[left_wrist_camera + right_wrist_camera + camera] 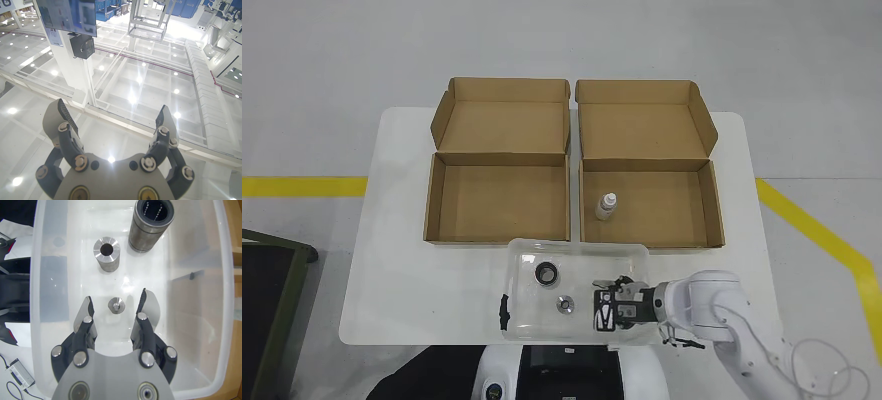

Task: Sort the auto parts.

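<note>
Table (392,250) white, floor (322,80) grey; left jaws and right jaws wide apart, empty.

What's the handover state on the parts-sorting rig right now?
Left gripper: open, holding nothing, pointing up at the ceiling.
Right gripper: open, down inside the clear bin, fingers either side of the small metal part, not touching it.
Also in the bin: metal sleeve and large bearing, both upright.
Done: one white part lies in the right cardboard box.
Left: three parts in the bin to sort.
</note>
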`<state>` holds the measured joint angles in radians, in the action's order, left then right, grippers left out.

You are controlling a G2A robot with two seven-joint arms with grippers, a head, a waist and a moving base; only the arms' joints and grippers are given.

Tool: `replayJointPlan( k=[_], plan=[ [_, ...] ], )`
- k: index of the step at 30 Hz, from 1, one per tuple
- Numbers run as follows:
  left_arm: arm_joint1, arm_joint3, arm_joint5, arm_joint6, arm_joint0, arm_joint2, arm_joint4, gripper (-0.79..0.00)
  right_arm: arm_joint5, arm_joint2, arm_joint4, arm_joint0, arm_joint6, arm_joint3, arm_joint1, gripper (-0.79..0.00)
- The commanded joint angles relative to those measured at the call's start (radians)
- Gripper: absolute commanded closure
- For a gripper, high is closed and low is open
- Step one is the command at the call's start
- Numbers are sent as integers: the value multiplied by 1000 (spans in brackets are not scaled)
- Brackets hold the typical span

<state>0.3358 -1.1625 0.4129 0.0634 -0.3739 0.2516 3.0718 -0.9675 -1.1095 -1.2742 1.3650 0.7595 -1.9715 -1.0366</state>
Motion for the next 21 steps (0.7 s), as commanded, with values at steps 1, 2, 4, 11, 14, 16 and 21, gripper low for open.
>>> replayJointPlan(
  k=[1,2,4,11,14,16,21],
  plan=[
    [0,0,0,0,0,0,0,-785,7,11,-2,-6,6,6,0,-409],
    [0,0,0,0,0,0,0,-785,12,14,-1,-9,6,9,0,-388],
    [0,0,0,0,0,0,0,-785,22,20,-4,-13,6,14,1,-372],
    [0,0,0,0,0,0,0,-785,42,24,-7,-21,-1,25,5,-317],
    [0,0,0,0,0,0,0,-785,44,27,-5,-23,-1,28,8,-243],
    [0,0,0,0,0,0,0,-785,45,29,-4,-26,-2,30,9,-200],
    [0,0,0,0,0,0,0,-785,46,33,1,-31,-14,31,12,0]
  ],
)
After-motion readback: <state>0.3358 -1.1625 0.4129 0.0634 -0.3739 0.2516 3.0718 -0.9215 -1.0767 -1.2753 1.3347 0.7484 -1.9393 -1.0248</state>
